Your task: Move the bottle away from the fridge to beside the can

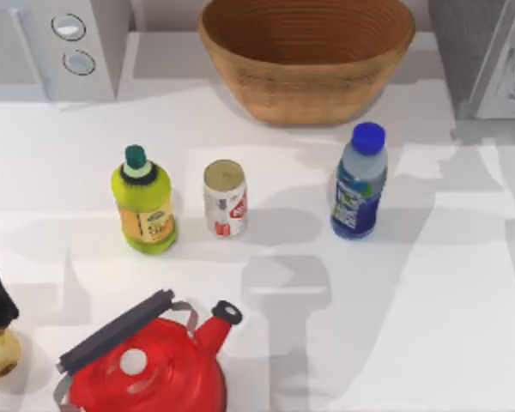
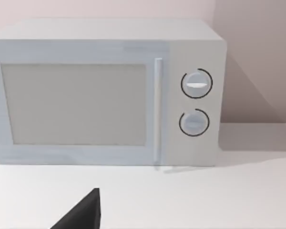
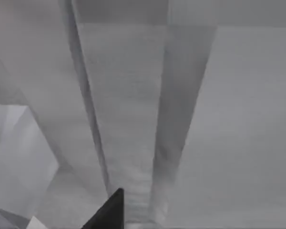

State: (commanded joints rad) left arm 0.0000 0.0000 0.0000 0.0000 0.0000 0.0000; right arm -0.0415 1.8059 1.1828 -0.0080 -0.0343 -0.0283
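Standing upright on the white counter [image 1: 429, 283], right of centre: the clear water bottle [image 1: 359, 183] with blue cap and blue label, free of any gripper. Placed nearer to the can than to the dark grey speckled fridge [image 1: 485, 51] in the far right corner, yet apart from it. Standing near the middle of the counter, well to the left of the bottle, with bare counter between: the small white-silver can [image 1: 225, 198] with red mark. Just left of the can, not touching: a yellow-green bottle with dark green cap [image 1: 142, 202].

Seen in the left wrist view: a dark fingertip of the left gripper [image 2: 81, 214] above the bare counter, facing the white microwave [image 2: 105, 93] with two round knobs, which occupies the far left corner. Cannot tell whether its fingers are apart or together. Seen in the right wrist view: one dark fingertip of the right gripper [image 3: 107, 212], close before grey panels of the fridge; cannot tell its opening either.

At the far edge, centre: a woven basket [image 1: 306, 53]. At the near edge, left of centre: a red kettle [image 1: 150, 365] with dark handle.
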